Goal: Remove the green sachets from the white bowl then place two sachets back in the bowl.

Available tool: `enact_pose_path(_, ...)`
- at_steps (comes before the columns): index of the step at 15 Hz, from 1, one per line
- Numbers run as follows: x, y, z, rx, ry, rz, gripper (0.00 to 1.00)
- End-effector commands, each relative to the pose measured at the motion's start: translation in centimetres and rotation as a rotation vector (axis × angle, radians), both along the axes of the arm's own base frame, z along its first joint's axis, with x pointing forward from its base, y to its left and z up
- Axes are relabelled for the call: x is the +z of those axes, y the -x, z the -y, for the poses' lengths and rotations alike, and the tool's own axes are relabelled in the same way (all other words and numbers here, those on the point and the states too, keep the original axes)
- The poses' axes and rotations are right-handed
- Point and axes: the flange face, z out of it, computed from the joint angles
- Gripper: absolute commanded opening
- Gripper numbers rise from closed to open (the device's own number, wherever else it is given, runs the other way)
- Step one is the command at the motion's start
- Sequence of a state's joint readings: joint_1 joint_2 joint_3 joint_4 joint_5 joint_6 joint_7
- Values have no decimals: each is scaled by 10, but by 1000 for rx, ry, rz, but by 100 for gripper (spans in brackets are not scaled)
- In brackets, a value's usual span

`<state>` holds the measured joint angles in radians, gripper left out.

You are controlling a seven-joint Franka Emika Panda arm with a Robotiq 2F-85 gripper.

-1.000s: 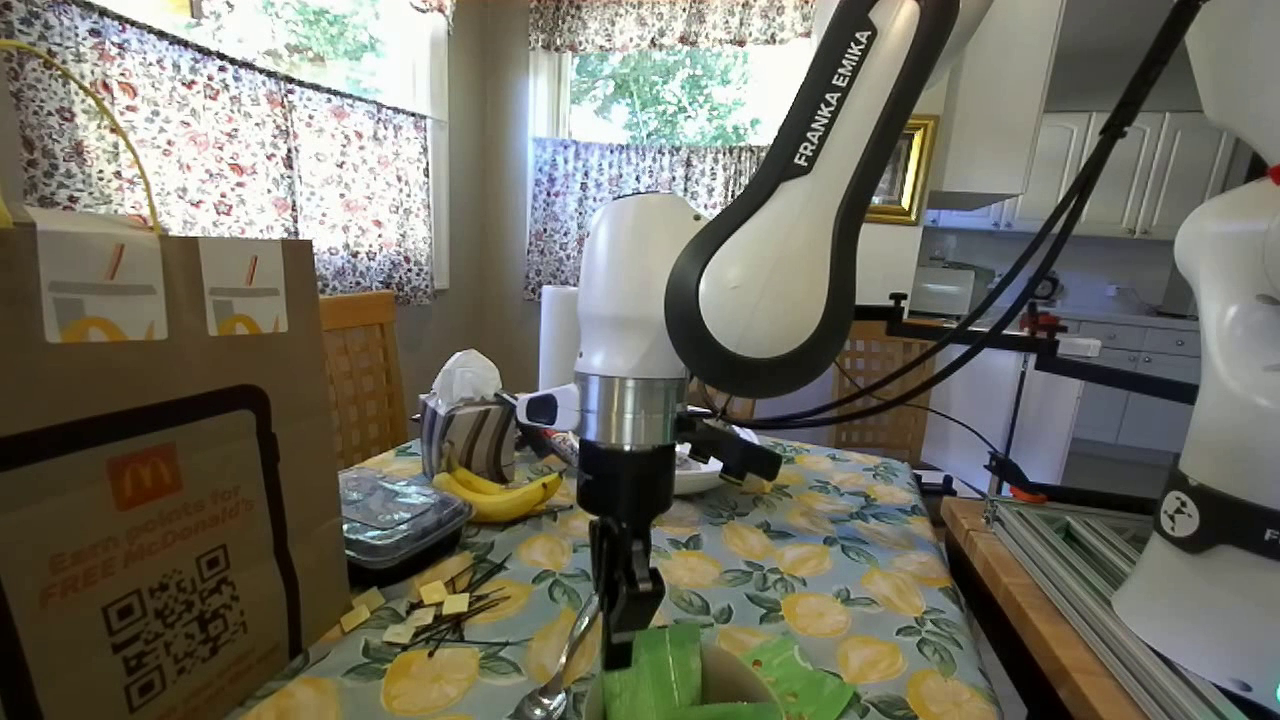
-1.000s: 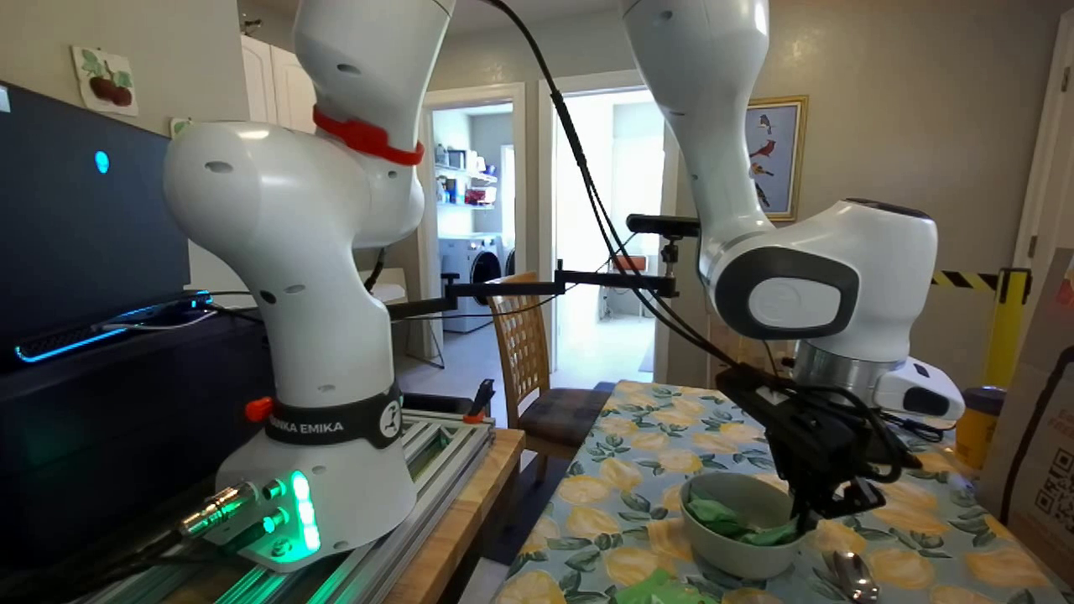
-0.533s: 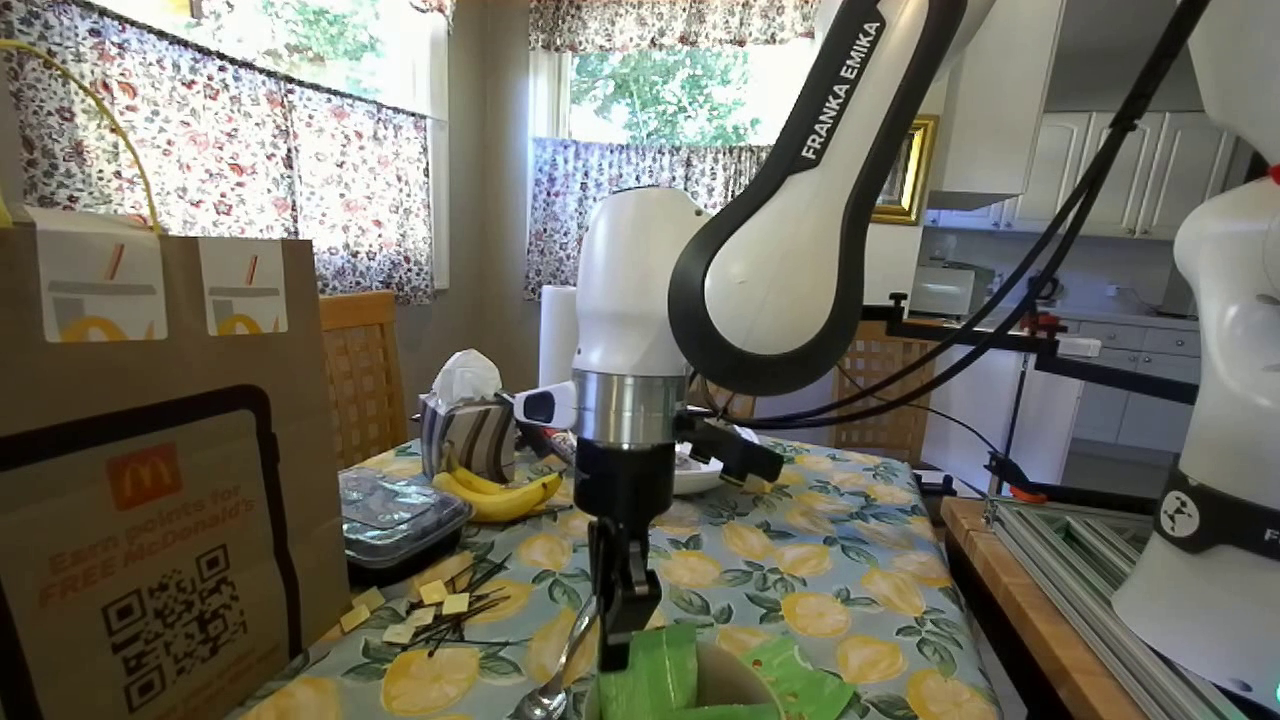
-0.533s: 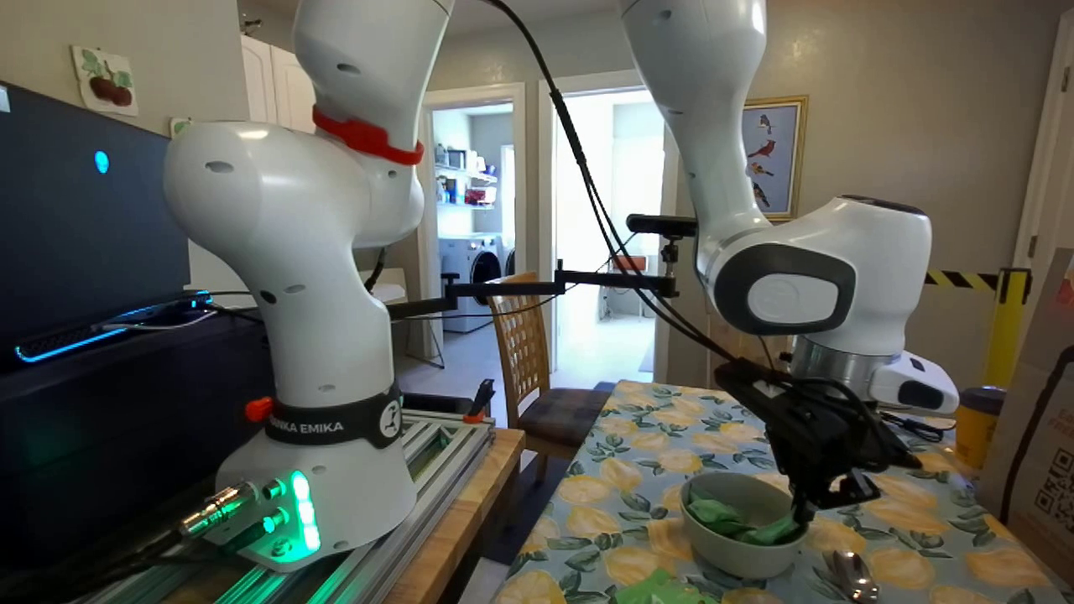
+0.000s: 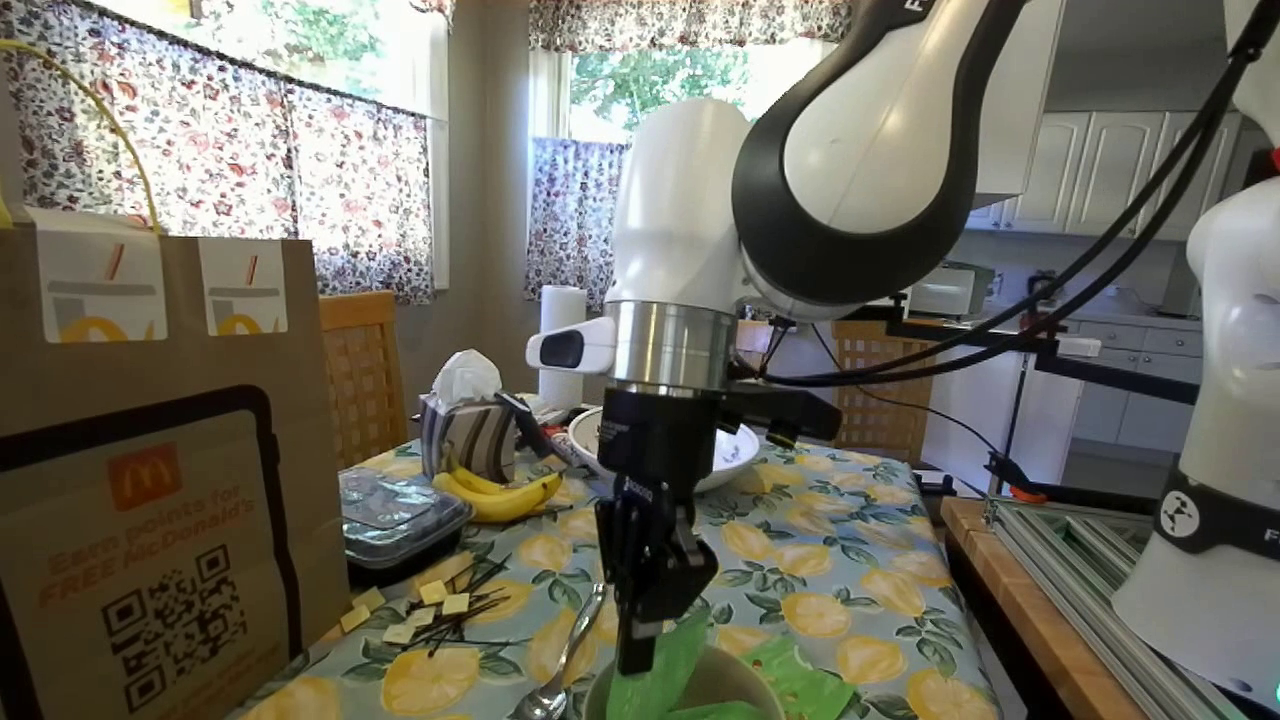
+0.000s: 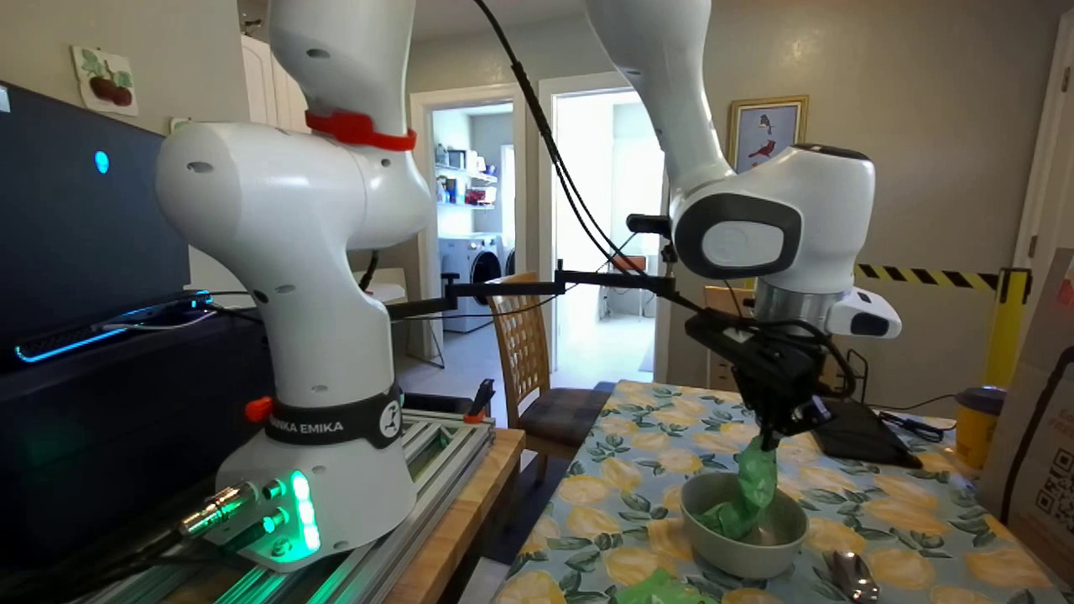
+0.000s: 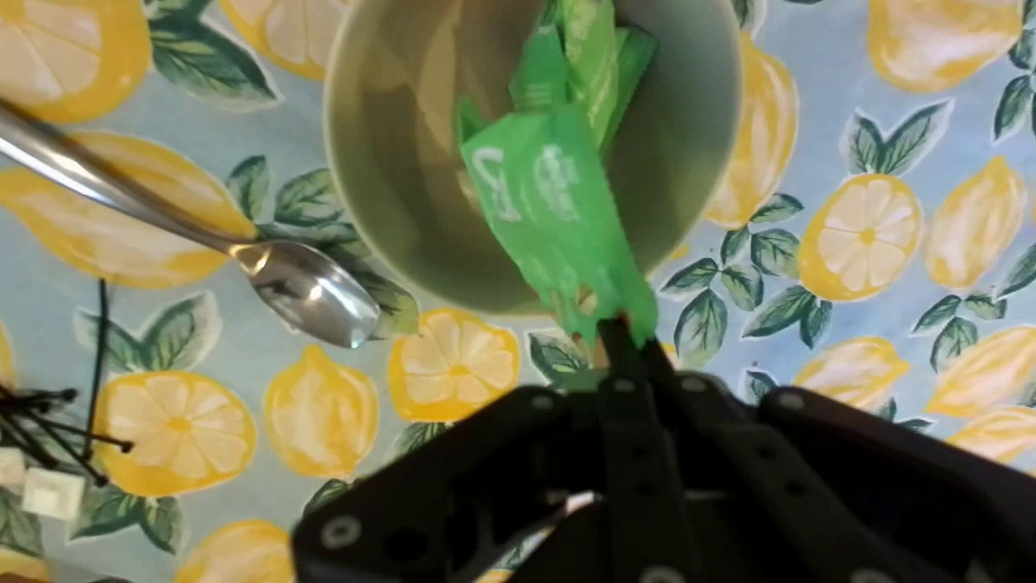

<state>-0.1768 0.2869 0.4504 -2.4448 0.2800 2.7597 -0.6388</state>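
Gripper (image 6: 767, 443): stands above the white bowl (image 6: 738, 549), fingers pointing down.
Pincer state: 2 fingers pressed together at the tips, pinching 1 end of a green sachet (image 7: 558, 190).
Held sachet: hangs from the fingertips down into the white bowl, slack and creased; white lettering on its face, not legible. Contact with the packets beneath it cannot be established.
Inside white bowl: further green packets (image 7: 595, 61), overlapping, toward the top of the wrist view; count not determinable.
Outside white bowl: more green packaging (image 5: 800, 685) on the lemon-print tablecloth (image 7: 963, 267), near the white bowl, seen in both exterior views and cut by the lower edge; count not determinable.
White bowl position: upright on the tablecloth.
Spoon (image 7: 312, 291): metal, lying near the white bowl, apart from it, visible in all 3 views.
Loose pieces: thin black sticks (image 7: 98, 364) and pale squares (image 7: 53, 494), in a heap on the tablecloth.
Table contents, in an exterior view: yellow bananas (image 5: 505, 500) just beside a striped tissue box (image 5: 470, 440); dark container (image 5: 400, 515) with clear lid; wide bowl (image 5: 738, 458), partly hidden behind the gripper; brown paper bag (image 5: 180, 365), printed.
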Motion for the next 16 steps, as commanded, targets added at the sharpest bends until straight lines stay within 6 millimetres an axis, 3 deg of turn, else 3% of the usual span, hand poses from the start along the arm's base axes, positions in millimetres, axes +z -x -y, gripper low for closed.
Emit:
enact_pose_path(1, 23, 25, 19, -51, 33, -6, 0)
enact_pose_path(9, 36, 62, 105, -397, 88, -67, 0)
enact_pose_path(16, 54, 86, 160, -557, 111, -12, 0)
